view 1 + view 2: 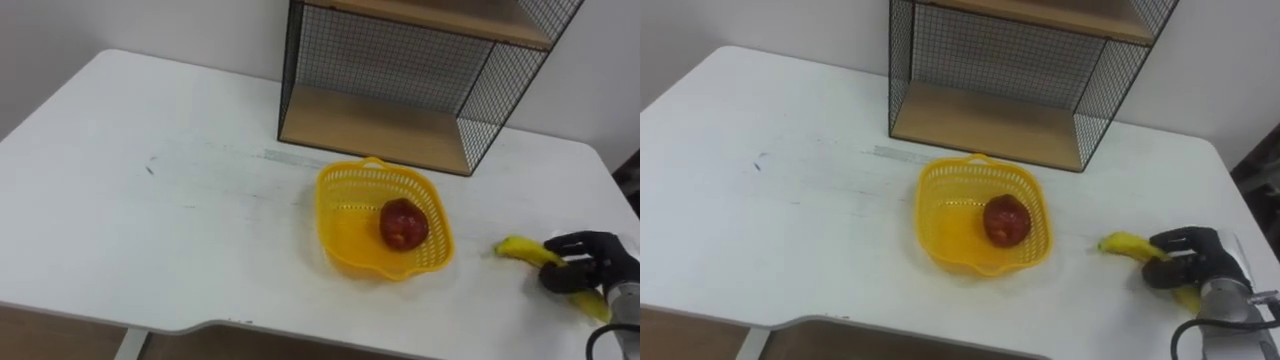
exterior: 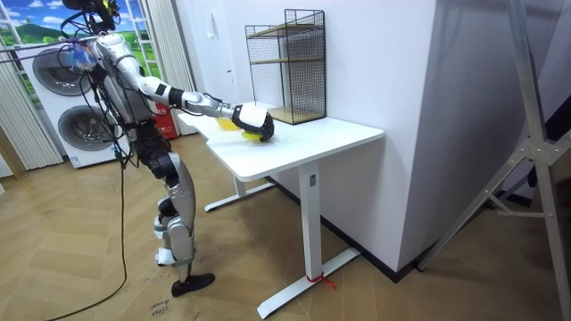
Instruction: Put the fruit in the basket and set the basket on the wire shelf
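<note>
My right robot hand (image 1: 588, 263) was low at the right side of the worktop (image 1: 150, 200). Its fingers were curled round the banana (image 1: 521, 250), I think so I could lift it. One yellow end poked out toward the basket (image 1: 345, 180). The basket sat near, in the middle, open side up so fruit could drop in. A red apple (image 1: 403, 223) lay inside it. The banana was not in yet. The wire shelf (image 1: 370, 125) stood just behind the basket, and its bottom board looked bare, with room for the basket.
</note>
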Controlling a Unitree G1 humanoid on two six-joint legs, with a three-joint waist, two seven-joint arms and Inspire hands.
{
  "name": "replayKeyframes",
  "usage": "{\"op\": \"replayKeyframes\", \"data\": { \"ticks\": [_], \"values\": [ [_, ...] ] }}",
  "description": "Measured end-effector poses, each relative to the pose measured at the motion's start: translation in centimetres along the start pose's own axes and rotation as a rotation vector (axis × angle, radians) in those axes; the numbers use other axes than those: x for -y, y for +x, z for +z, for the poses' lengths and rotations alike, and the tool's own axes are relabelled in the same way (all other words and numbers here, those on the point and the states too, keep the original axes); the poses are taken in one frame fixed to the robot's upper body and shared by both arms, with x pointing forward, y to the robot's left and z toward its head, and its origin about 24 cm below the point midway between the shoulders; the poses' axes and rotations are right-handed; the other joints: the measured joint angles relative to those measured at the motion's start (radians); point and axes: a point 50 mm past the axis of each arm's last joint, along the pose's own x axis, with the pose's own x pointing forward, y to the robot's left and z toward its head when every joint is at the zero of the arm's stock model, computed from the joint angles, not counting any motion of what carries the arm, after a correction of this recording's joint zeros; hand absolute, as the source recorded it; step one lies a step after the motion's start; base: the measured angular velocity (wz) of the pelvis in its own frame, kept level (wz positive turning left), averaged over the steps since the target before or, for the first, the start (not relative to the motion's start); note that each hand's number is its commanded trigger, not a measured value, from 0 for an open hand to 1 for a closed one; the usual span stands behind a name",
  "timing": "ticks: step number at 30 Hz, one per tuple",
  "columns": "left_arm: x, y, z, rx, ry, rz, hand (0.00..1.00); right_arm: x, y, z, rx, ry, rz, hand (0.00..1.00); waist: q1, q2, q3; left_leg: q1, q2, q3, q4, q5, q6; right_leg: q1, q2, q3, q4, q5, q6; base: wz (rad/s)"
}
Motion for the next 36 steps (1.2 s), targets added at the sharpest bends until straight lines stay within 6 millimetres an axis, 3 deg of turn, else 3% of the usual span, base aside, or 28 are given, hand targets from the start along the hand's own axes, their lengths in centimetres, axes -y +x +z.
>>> {"op": "replayKeyframes", "data": {
  "ticks": [20, 25, 28, 36],
  "values": [
    [-0.3, 0.1, 0.3, 0.005, 0.029, 0.004, 0.00, -0.2, -0.3, 0.3, 0.009, 0.052, 0.004, 1.00, -0.006, -0.002, 0.0013, -0.007, 0.000, 0.000, -0.005, -0.001, -0.001, -0.001, 0.001, 0.003, 0.003, 0.000, -0.001, 0.00],
    [-0.2, 0.1, 0.6, 0.016, 0.036, 0.001, 0.00, -0.4, -0.5, 1.9, 0.062, 0.039, 0.047, 1.00, -0.004, 0.004, 0.0051, -0.006, 0.000, 0.008, -0.005, -0.001, -0.001, -0.004, 0.001, 0.011, 0.005, 0.000, -0.001, -0.03],
    [-0.2, 0.1, 0.7, 0.021, 0.035, 0.001, 0.00, -1.0, -1.3, 3.9, 0.167, 0.002, 0.070, 1.00, -0.002, 0.010, 0.0092, -0.015, 0.000, 0.021, -0.005, 0.000, -0.001, -0.026, 0.001, 0.025, 0.018, 0.000, -0.001, -0.13],
    [-0.1, 0.0, 0.3, 0.016, 0.034, -0.002, 0.00, -0.3, -2.8, 7.9, 0.356, 0.052, 0.053, 1.00, -0.006, 0.011, 0.0094, -0.021, 0.000, 0.028, -0.002, 0.000, 0.000, -0.038, 0.000, 0.032, 0.018, 0.001, -0.001, -0.03]
  ]
}}
